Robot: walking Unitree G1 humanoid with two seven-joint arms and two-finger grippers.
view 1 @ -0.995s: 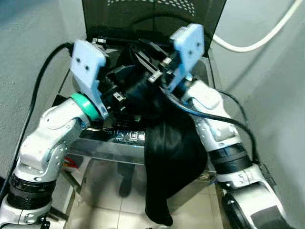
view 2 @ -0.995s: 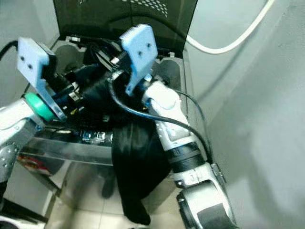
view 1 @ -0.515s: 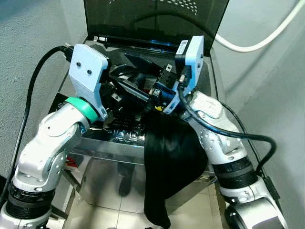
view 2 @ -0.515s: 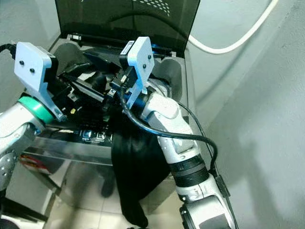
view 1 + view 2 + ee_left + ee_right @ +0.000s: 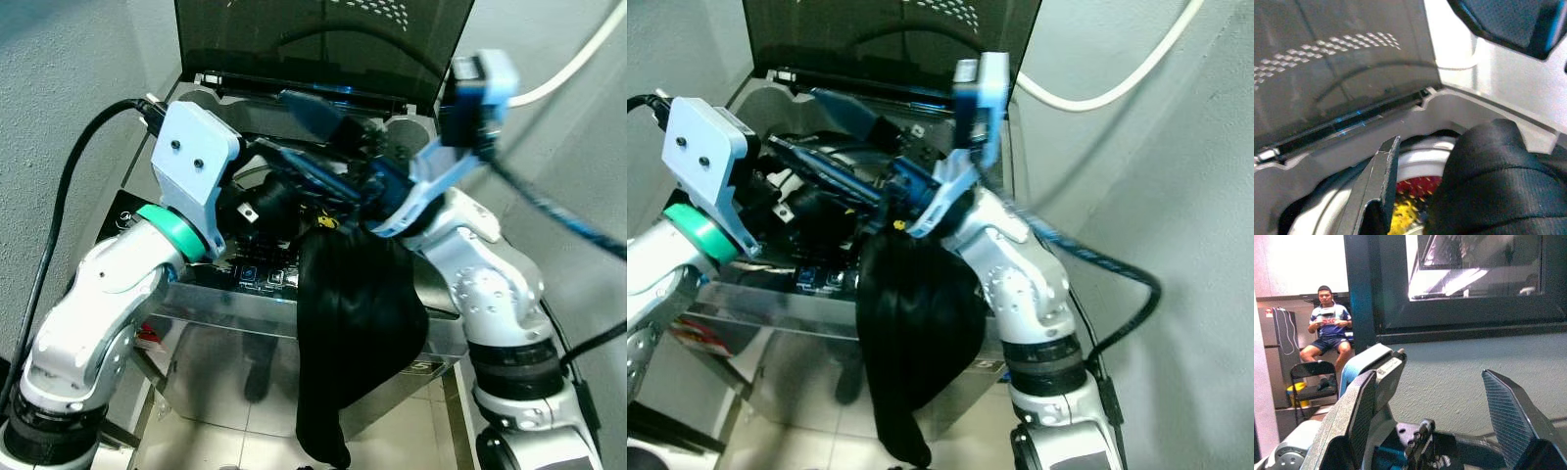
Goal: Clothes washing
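The right gripper [image 5: 323, 113] has let go and swung up, fingers apart, leaving the black garment [image 5: 358, 323] draped over the washer [image 5: 245, 318] rim and one finger of the open left gripper [image 5: 1449, 196].

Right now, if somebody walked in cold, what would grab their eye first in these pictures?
A black garment hangs over the front edge of the open top-loading washing machine, trailing toward the floor. Above the drum, the left gripper and right gripper crowd together under the raised lid.
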